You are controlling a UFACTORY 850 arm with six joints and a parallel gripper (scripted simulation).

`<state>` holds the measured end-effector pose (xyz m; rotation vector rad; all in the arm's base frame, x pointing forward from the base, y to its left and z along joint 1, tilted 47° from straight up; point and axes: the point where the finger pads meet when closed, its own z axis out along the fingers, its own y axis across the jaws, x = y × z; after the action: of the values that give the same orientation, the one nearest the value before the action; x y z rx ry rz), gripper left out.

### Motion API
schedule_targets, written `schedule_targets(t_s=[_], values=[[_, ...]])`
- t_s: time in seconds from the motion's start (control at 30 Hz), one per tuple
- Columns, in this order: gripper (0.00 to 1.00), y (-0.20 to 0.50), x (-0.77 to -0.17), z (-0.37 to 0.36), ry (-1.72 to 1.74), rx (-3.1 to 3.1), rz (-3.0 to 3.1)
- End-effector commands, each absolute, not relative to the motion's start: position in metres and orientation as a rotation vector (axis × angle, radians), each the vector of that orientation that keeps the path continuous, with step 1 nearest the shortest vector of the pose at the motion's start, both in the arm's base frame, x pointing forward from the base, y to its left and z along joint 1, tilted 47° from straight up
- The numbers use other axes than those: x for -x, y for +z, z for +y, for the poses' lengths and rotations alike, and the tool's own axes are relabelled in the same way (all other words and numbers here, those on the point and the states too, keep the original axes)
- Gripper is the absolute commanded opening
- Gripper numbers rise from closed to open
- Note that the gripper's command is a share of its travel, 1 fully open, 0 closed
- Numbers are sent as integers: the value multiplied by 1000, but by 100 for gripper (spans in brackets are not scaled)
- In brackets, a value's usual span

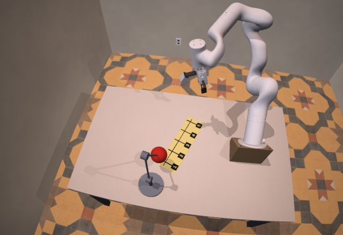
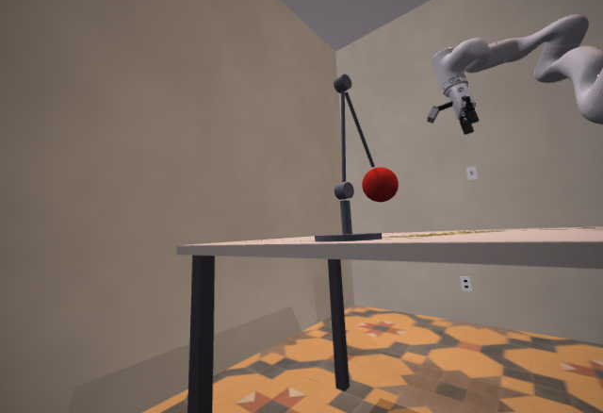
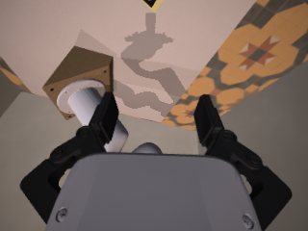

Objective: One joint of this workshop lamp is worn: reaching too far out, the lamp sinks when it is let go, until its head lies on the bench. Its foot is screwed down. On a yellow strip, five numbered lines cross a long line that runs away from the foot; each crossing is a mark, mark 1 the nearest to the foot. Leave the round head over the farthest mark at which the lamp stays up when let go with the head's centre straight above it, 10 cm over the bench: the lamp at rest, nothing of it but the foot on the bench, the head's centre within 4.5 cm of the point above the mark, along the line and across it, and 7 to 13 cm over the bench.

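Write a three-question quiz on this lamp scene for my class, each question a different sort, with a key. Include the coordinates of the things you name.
1. True or false: the red head (image 1: 158,154) (image 2: 380,184) rests on the bench (image 1: 235,188) (image 2: 272,249).

2. Multiple choice: how does the robot's hand (image 1: 193,83) (image 2: 448,123) (image 3: 156,103) stand?
A) closed on the red head
B) open, with nothing between its fingers
C) closed on the lamp's upper joint

3. Fill in the blank: on the yellow strip (image 1: 174,149) (image 2: 438,233), the mark nearest the lamp's round foot (image 1: 143,189) (image 2: 323,238) is number ____.

Key: 1 false; 2 B; 3 one.

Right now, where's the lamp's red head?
The red head hangs above the bench; in the top view it appears beside the yellow strip's mark 1 end, right of the upper joint.
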<state>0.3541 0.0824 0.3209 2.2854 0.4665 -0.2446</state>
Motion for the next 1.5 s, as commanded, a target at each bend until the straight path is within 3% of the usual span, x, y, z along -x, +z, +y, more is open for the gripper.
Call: schedule_targets(t_s=[0.0,1.47], values=[[100,314,-368,89,-234,-2336,365],[100,284,-490,94,-134,-2611,-479]])
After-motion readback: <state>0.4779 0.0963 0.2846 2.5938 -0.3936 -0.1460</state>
